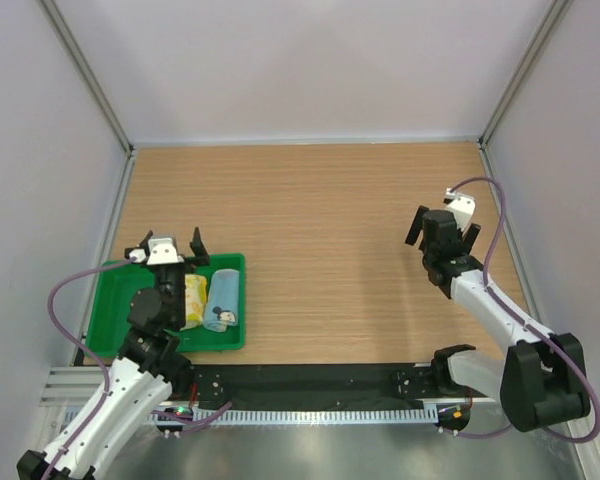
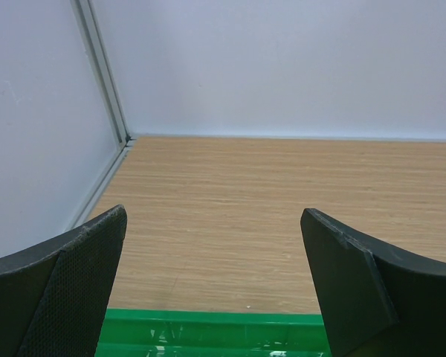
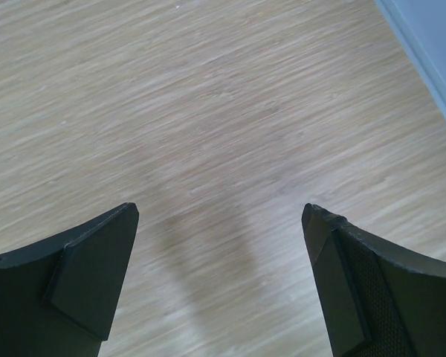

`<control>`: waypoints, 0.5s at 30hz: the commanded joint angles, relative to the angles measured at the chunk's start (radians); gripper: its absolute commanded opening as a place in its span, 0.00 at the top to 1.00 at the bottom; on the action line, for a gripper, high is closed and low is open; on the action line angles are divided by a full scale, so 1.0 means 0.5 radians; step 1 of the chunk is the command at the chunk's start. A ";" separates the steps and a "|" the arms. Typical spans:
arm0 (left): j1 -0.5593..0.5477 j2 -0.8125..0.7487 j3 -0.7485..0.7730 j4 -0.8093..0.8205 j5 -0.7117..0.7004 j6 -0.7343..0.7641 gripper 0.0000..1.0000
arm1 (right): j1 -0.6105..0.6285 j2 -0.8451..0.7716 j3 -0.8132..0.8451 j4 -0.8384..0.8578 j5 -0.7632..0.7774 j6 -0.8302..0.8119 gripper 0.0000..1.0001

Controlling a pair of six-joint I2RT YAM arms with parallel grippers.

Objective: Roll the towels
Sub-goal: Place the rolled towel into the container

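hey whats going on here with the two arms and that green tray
Nothing is being held right now. The yellow-cream towel and the light blue towel both look rolled and lie side by side in the green tray at the near left of the table. The left hand hangs open over the tray's far edge. The right hand is open above bare wood on the right side, well away from the towels.

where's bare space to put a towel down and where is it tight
The wooden table is bare from the green tray across to the right tool and back to the far wall. Crowded: the tray, holding the yellow towel and blue towel, with the left tool at its far edge.
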 commanded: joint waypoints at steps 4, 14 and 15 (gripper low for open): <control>-0.021 -0.062 -0.045 0.202 -0.022 -0.019 0.00 | -0.039 0.206 -0.288 0.923 0.040 -0.180 0.00; -0.040 -0.041 -0.069 0.257 -0.025 -0.028 0.00 | -0.257 0.519 -0.549 1.767 -0.131 -0.270 0.00; -0.043 -0.035 -0.072 0.260 -0.025 -0.028 0.00 | -0.260 0.549 -0.567 1.841 -0.140 -0.300 0.00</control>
